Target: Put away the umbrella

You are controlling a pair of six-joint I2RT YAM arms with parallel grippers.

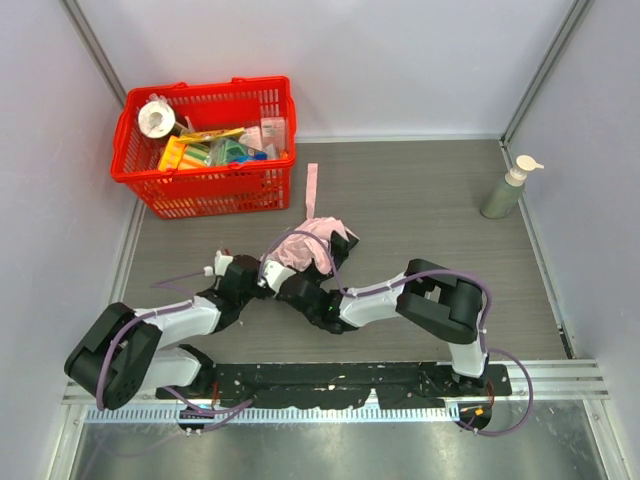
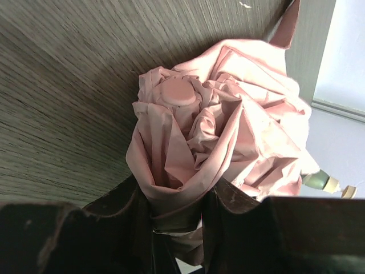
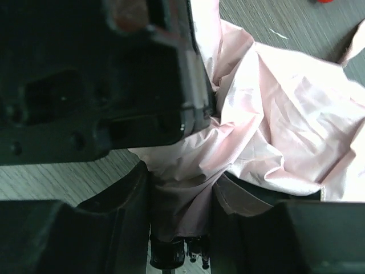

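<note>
The pale pink umbrella [image 1: 310,243] lies crumpled on the grey table, and its strap [image 1: 311,190] runs straight back from it. My left gripper [image 1: 265,272] holds it from the left. In the left wrist view the fingers [image 2: 228,211] pinch a twisted neck of the umbrella's fabric [image 2: 228,114], so the left gripper [image 2: 177,220] is shut on it. My right gripper [image 1: 297,280] reaches in from the right, close beside the left one. In the right wrist view the umbrella's fabric [image 3: 274,114] fills the gap between the jaws of the right gripper [image 3: 181,211], and black rib tips [image 3: 171,254] show below.
A red plastic basket [image 1: 215,195] full of small goods stands at the back left. A green pump bottle [image 1: 505,190] stands by the right wall. Walls close in the table on three sides. The left gripper's dark body [image 3: 97,80] fills the upper left of the right wrist view.
</note>
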